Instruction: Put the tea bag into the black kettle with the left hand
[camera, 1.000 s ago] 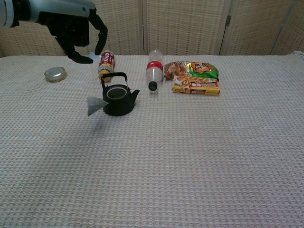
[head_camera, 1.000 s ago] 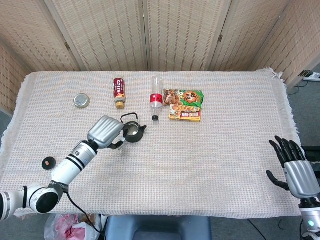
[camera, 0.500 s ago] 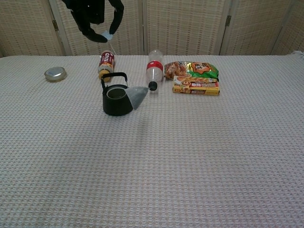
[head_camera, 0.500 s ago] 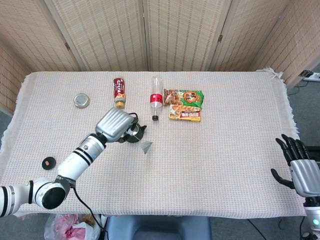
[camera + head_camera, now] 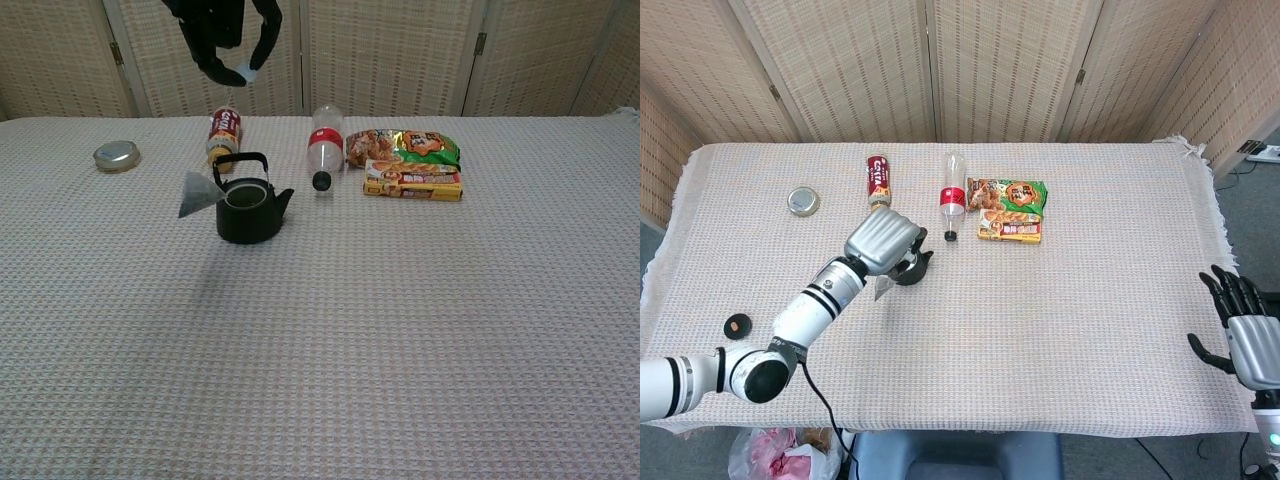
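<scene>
The black kettle (image 5: 248, 211) stands upright on the tablecloth, lid off, handle up; in the head view only its spout side (image 5: 917, 268) shows. My left hand (image 5: 226, 38) hovers high above it and pinches the tea bag's white tag between thumb and finger. The grey pyramid tea bag (image 5: 198, 193) hangs on its string, swung out to the left of the kettle's rim, outside the pot. From the head camera the left hand (image 5: 883, 242) covers most of the kettle, and the tea bag (image 5: 883, 289) shows just below it. My right hand (image 5: 1250, 335) rests open off the table's right edge.
Behind the kettle lie a brown drink can (image 5: 223, 134) and a clear bottle with a red label (image 5: 325, 144) on its side. Two snack packets (image 5: 410, 162) sit to the right. A round metal lid (image 5: 117, 154) lies at the left, a small dark disc (image 5: 737, 323) near the front-left edge.
My left hand has moved right until it is over the kettle. The hanging tea bag swung from the kettle's left to its right and back to the left. The right hand shifted slightly.
</scene>
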